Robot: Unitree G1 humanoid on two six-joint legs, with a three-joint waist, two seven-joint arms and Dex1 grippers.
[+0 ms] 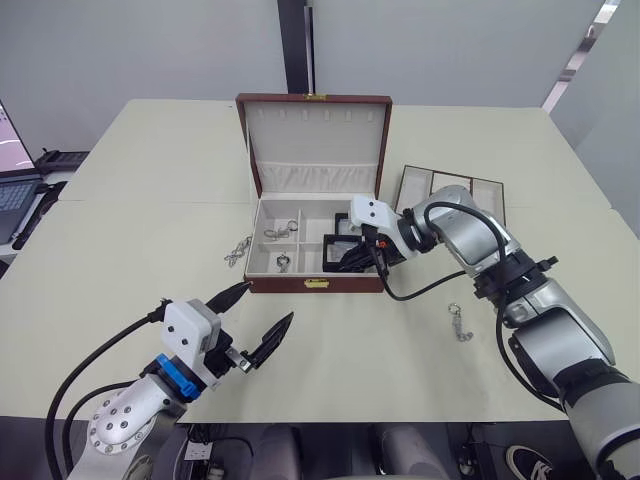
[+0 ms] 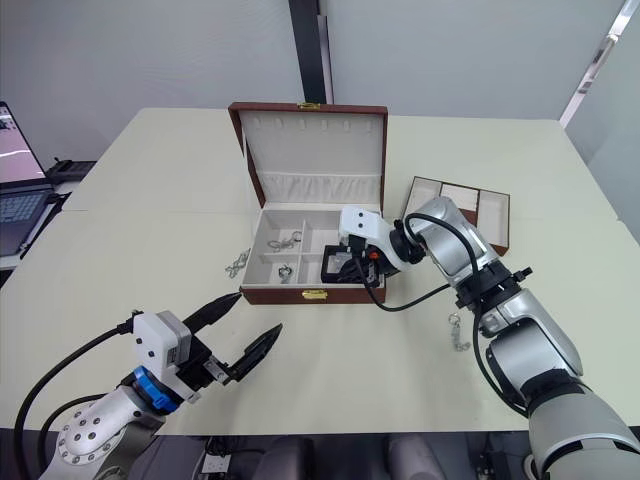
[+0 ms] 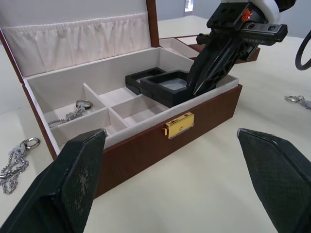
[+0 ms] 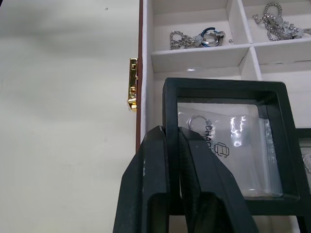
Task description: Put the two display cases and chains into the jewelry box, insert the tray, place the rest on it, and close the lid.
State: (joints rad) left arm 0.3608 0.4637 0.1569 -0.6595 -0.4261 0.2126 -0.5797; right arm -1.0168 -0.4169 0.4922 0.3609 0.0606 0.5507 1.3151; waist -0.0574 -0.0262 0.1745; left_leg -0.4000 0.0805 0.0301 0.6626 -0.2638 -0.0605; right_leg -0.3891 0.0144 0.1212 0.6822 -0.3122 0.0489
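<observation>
Black-framed display case, pinched at its frame by the right gripper, is being lowered into the jewelry box's right compartment; next, release it cleanly, while the left gripper waits spread near

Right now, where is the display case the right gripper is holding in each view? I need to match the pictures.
Left eye view: display case at the jewelry box's right end, under the right gripper.
Right eye view: same spot, behind the front wall.
Left wrist view: right of centre, overlapping the second case.
Right wrist view: centre-right, frame edge pinched.
Shared landmark: gold clasp.
</observation>
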